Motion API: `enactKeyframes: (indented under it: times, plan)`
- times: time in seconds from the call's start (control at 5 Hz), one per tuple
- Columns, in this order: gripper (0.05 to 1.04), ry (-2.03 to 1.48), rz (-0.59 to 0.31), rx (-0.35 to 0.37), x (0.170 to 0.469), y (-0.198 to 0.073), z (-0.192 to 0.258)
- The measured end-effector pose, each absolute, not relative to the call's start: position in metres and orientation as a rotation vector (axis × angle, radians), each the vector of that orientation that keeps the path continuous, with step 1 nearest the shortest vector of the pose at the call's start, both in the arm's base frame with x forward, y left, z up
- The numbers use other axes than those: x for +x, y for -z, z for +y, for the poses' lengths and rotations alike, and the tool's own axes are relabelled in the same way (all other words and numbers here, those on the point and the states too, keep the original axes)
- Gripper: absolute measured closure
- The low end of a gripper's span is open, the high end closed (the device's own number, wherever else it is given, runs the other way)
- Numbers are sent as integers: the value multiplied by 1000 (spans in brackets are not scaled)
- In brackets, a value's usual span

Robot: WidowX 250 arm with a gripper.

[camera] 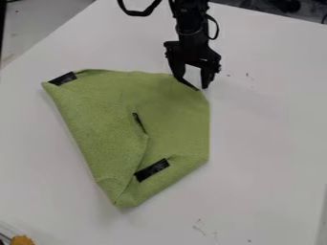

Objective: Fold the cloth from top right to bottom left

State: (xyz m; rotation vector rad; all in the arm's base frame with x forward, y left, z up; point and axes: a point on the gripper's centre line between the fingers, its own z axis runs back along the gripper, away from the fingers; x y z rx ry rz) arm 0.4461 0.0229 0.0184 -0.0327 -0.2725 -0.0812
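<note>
Cloth, green and partly folded, is lying on the white bench, nearer its left-hand edges than its right edge. The black gripper is hanging over the cloth's upper right margin; its two fingers are standing apart with a gap between them, and whether they are touching the fabric cannot be told. A cable is looping beside the arm above. On the cloth, a black patch is marking the upper left corner, a second patch is sitting near the lower end, and a narrow dark strip is showing at the middle. A flap is covering the left part, its free edge bulging rightward. The long axis is running from upper left to lower right, a corner pointing toward the bench's near side. Small dark marks are dotting the bench's near part. Beyond its lower left edge an orange object is lying; beyond the upper left edge a grey surface is extending.
</note>
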Motion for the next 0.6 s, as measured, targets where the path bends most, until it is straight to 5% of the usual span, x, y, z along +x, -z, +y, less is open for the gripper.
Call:
enactKeyframes:
  times: [0.2,0.6]
  plan:
    - [268,57,-280,-34,446,-14,24]
    - [830,45,-289,-61,445,-12,26]
